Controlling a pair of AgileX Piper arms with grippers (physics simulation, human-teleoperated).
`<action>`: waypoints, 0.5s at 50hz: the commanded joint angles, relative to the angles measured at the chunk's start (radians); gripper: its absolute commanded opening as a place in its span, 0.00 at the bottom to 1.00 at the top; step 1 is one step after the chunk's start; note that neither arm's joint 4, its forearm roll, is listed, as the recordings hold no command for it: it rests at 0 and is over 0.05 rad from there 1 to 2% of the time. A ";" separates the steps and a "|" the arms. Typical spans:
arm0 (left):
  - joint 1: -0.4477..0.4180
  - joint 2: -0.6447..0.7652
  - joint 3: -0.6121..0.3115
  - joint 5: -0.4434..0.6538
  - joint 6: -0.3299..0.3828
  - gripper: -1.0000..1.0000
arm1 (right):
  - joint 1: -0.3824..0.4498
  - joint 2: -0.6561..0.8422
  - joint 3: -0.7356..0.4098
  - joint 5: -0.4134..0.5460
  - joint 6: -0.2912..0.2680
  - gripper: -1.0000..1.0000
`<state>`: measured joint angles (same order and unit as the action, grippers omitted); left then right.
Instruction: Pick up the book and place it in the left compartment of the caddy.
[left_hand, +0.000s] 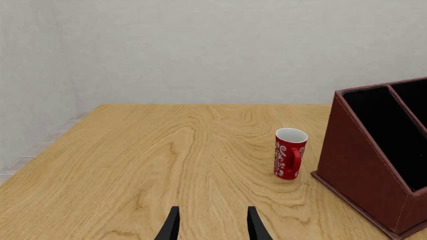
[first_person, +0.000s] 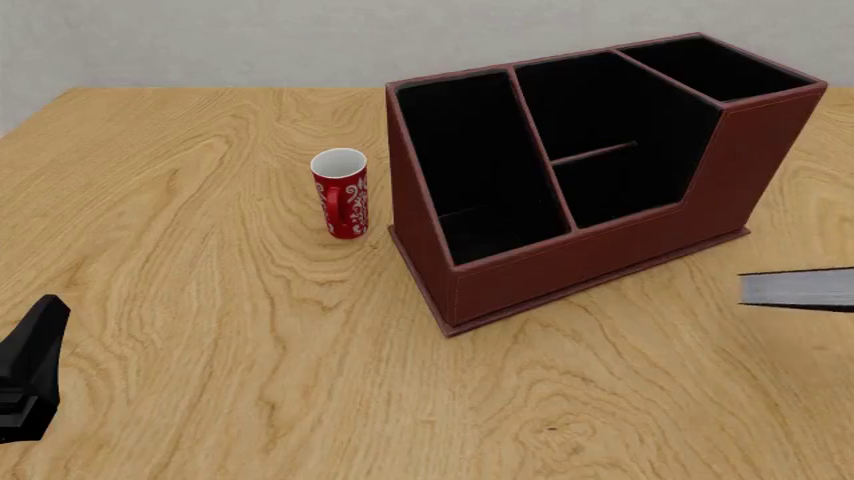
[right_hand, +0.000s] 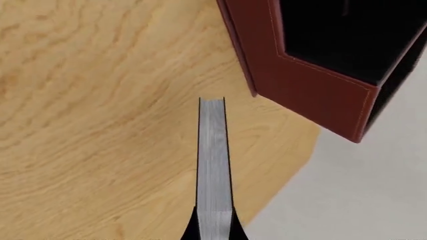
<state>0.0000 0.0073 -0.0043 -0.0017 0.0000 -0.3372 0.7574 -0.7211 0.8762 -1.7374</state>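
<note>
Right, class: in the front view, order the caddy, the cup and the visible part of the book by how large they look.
1. The caddy, by far the largest.
2. and 3. The cup and the book: unsure, as they look alike in area and the frame edge cuts the book.

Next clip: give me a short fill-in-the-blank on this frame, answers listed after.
1. The book is held by the ___ gripper.
2. The cup stands to the ___ of the caddy in the front view.
3. The left gripper is ___.
Answers: right; left; open
</note>
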 joint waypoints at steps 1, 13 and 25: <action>0.000 0.000 0.000 0.000 0.000 1.00 | 0.056 -0.144 -0.011 0.125 0.117 0.00; 0.000 0.000 0.000 0.000 0.000 1.00 | 0.170 -0.180 -0.140 0.243 0.317 0.00; 0.000 0.000 0.000 0.000 0.000 1.00 | 0.316 -0.182 -0.250 0.344 0.536 0.00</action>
<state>0.0000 0.0073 -0.0043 -0.0017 0.0000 -0.1265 0.5899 -0.8830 1.1544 -1.3826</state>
